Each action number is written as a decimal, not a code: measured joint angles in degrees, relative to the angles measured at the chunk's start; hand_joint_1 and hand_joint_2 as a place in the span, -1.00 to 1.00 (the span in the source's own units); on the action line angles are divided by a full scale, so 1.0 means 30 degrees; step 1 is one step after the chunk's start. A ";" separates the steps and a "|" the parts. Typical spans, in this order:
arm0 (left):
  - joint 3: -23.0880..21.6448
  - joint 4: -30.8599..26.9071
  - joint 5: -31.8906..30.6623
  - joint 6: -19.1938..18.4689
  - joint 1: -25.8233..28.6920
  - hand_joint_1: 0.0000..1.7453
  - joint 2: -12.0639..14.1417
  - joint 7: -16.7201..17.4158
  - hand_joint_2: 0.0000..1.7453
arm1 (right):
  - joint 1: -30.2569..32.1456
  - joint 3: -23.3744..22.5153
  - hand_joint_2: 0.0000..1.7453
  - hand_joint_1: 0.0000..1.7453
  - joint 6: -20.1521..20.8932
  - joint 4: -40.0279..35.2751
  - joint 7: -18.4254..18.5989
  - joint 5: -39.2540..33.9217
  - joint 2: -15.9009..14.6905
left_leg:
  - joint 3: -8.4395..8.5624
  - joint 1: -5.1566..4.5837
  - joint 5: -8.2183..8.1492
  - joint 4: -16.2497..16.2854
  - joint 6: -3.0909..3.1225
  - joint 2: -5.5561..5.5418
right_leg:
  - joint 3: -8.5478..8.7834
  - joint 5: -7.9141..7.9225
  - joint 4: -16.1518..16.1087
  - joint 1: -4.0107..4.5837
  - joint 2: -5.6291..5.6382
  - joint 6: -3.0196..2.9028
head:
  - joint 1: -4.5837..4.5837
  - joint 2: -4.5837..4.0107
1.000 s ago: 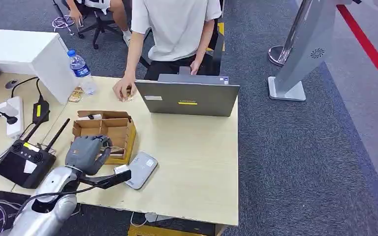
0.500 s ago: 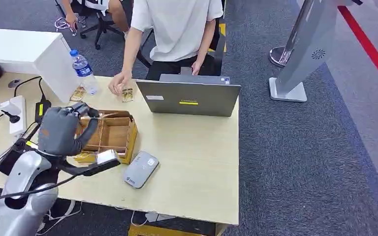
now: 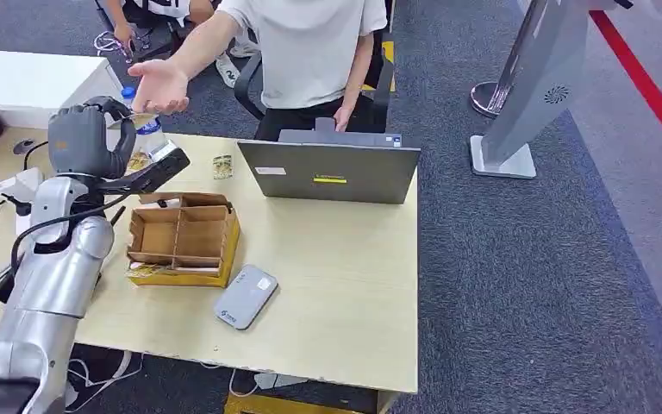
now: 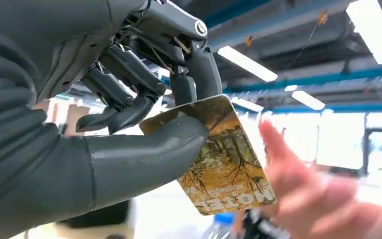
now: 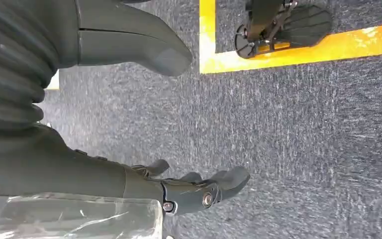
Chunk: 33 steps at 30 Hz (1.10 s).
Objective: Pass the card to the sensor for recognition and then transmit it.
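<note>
Left hand raised at 10 o'clock over table, pinching card between thumb and fingers. Person's open hand just beside card. Right hand hanging over carpet, fingers loosely spread, holding nothing. Sensor at 6 o'clock beside cardboard box.

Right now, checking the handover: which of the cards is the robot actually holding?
The yellow picture card, pinched in the raised left hand beside the person's open hand. The other card lies on the table.

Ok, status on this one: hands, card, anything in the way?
Left hand pinching card, raised toward person's open palm. Right hand hanging, holding nothing. Nothing between card and palm.
</note>
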 joint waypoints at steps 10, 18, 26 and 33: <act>0.0554 0.3387 -0.0124 0.0226 -0.0591 1.00 -0.0167 0.0007 1.00 | -0.0083 0.0139 1.00 -1.00 0.0109 0.0000 0.0183 0.0007 0.0000 | -0.0044 0.0000 -0.0003 0.0000 0.0002 0.0003 | -0.0032 -0.0002 -0.0001 0.0000 0.0005 0.0001 | 0.0000 0.0000; 0.0939 0.4194 -0.0058 0.0313 -0.0407 -1.00 -0.0160 -0.0131 1.00 | -0.0079 0.0161 1.00 -1.00 0.0109 0.0000 0.0066 0.0022 0.0000 | -0.0043 0.0001 -0.0002 0.0000 0.0001 0.0001 | -0.0034 -0.0003 0.0000 0.0000 0.0003 0.0000 | 0.0000 0.0000; 0.1180 0.4238 0.0394 0.0423 -0.0030 -1.00 -0.0189 -0.0627 1.00 | -0.0075 0.0168 1.00 -1.00 0.0102 0.0000 0.0044 0.0022 0.0000 | -0.0045 0.0000 -0.0003 -0.0001 0.0001 0.0002 | -0.0035 -0.0003 0.0000 0.0000 0.0004 0.0001 | 0.0000 0.0000; 0.1858 0.4049 0.1218 0.0474 0.0052 -1.00 0.0701 -0.0948 1.00 | -0.0038 0.0168 1.00 -1.00 0.0080 0.0000 0.0015 0.0015 0.0000 | -0.0048 0.0009 -0.0002 -0.0004 -0.0001 0.0020 | -0.0041 -0.0003 0.0015 0.0003 0.0027 -0.0003 | 0.0000 0.0000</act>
